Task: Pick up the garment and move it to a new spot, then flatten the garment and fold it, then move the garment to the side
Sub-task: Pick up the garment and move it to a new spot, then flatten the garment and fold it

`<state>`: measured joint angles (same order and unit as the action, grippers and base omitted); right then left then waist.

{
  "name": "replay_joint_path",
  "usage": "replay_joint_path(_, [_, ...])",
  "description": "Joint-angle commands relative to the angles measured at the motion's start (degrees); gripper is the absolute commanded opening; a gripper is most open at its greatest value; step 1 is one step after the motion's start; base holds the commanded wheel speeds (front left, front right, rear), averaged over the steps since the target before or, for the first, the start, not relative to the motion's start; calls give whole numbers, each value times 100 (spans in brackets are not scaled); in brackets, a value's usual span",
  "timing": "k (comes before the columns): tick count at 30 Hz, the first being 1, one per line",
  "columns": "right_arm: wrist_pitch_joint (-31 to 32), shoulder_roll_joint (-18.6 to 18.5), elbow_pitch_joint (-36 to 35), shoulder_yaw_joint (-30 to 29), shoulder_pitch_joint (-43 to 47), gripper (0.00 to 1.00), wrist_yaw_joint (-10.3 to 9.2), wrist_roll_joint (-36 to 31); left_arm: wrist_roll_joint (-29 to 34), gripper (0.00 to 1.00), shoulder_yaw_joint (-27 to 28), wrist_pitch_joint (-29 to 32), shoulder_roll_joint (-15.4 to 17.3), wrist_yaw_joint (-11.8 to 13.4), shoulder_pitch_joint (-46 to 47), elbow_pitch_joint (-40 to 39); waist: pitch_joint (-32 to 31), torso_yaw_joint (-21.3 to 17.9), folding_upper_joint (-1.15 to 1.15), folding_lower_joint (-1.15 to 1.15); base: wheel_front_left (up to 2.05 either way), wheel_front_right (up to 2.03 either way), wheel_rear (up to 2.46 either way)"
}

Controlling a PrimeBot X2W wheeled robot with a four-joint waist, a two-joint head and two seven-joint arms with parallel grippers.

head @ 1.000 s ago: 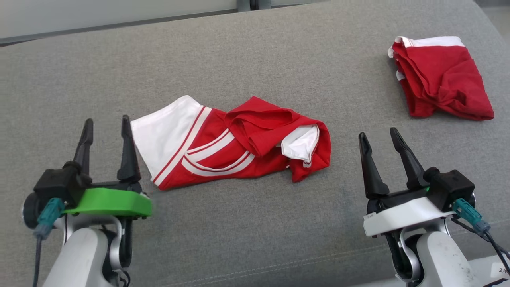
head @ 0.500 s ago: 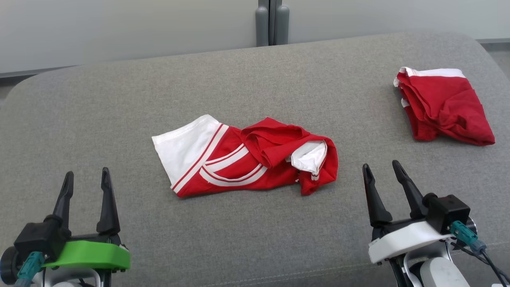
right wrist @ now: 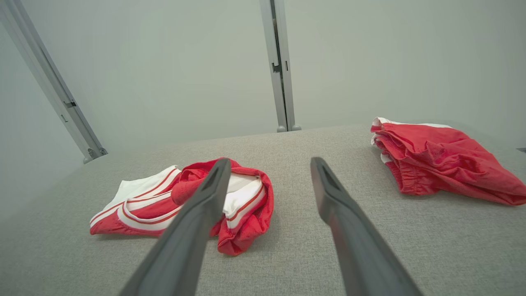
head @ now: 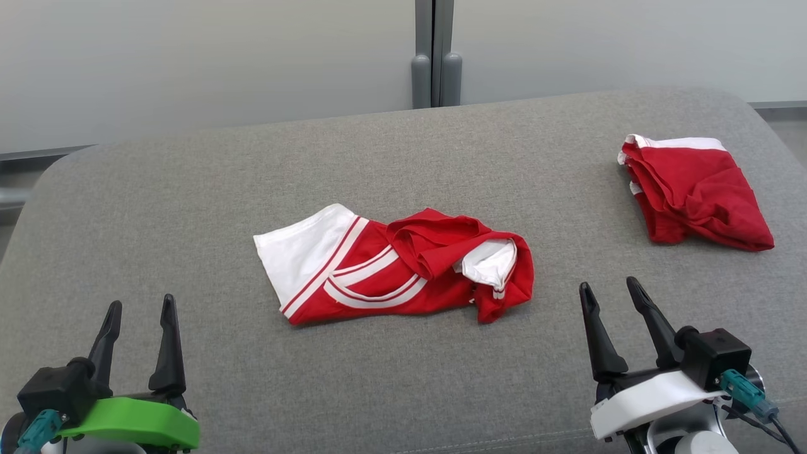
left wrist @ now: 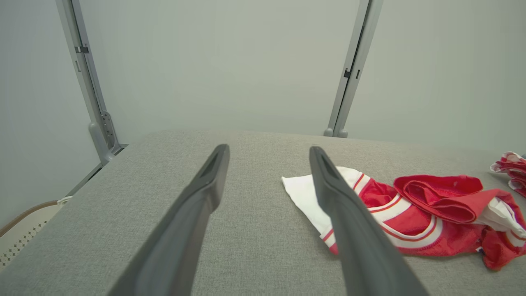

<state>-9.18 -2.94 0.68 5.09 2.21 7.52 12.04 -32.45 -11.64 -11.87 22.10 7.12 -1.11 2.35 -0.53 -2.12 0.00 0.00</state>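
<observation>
Grey fabric cushion [head: 189,189], rounded corners. Folded red bundle [head: 693,195], white-edged, lying at far right. Behind: pale wall [head: 189,57], grey post [head: 434,63].

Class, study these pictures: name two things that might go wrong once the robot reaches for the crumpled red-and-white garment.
1. The crumpled garment lies bunched, with layers folded over each other. The open left gripper or right gripper might pinch only one layer, leaving it twisted.
2. A second red garment lies on the robot's right, so a move that way might disturb it.
</observation>
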Motion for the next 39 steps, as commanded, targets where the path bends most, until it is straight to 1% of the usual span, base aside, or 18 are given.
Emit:
replay_joint_path(1, [23, -6, -53, -2, 77, 100, -6, -29, -22, 100, 1, 6, 29, -7, -51, 28, 6, 5, 0, 0, 0, 0, 0])
replay_joint_path(8, [60, -4, -114, -12, 87, 100, -6, 22, -34, 100, -48, 14, -13, 35, -14, 37, 33, 25, 0, 0, 0, 0, 0])
replay_joint_path(14, [204, -25, -140, 120, -43, 100, -6, -84, 4, 100, -69, 23, -21, 54, 135, 10, 143, 98, 0, 0, 0, 0, 0])
replay_joint_path(15, [279, -78, -121, 189, -86, 100, -6, -102, 21, 100, -83, 21, -27, 56, 170, 1, 177, 129, 0, 0, 0, 0, 0])
replay_joint_path(18, [511, -270, -49, 463, -292, 100, -6, -172, 49, 100, -148, 22, -70, 52, 273, -7, 304, 255, 0, 0, 0, 0, 0])
replay_joint_path(23, [858, -800, 119, 1108, -855, 100, -6, -333, 105, 100, -279, 0, -177, 10, 493, 78, 562, 523, 0, 0, 0, 0, 0])
replay_joint_path(29, [1306, -1479, 431, 1964, -1775, 100, -7, -367, 149, 100, -418, -48, -291, -66, 809, 202, 882, 865, 0, 0, 0, 0, 0])
replay_joint_path(33, [1613, -1843, 726, 2543, -2434, 100, -7, -335, 155, 100, -481, -104, -408, -116, 982, 318, 1041, 1037, 0, 0, 0, 0, 0])
replay_joint_path(39, [2086, -2229, 1202, 3423, -3292, 100, -8, -214, 198, 100, -579, -202, -582, -218, 1223, 507, 1238, 1249, 0, 0, 0, 0, 0])
